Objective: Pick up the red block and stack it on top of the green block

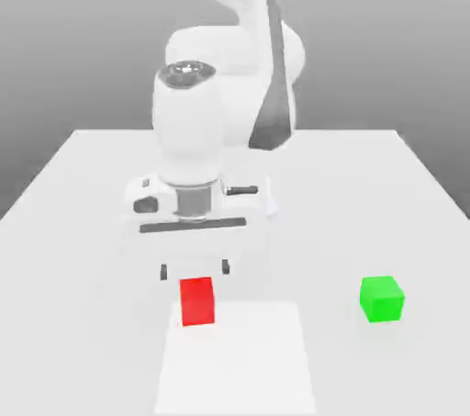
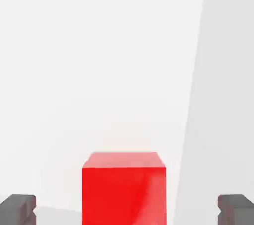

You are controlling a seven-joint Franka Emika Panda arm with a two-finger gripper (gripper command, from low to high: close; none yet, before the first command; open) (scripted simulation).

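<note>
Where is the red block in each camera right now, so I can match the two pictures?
Exterior view: the red block sits on the white table, just below the gripper, well toward the exterior view's left of the green block.
Hand view: the red block lies between the two dark fingertips, which stand wide apart.
Shared landmark: the lighter white panel under the block.

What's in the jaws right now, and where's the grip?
Nothing held. The gripper is open, its fingertips standing well clear on either side of the red block.
</note>
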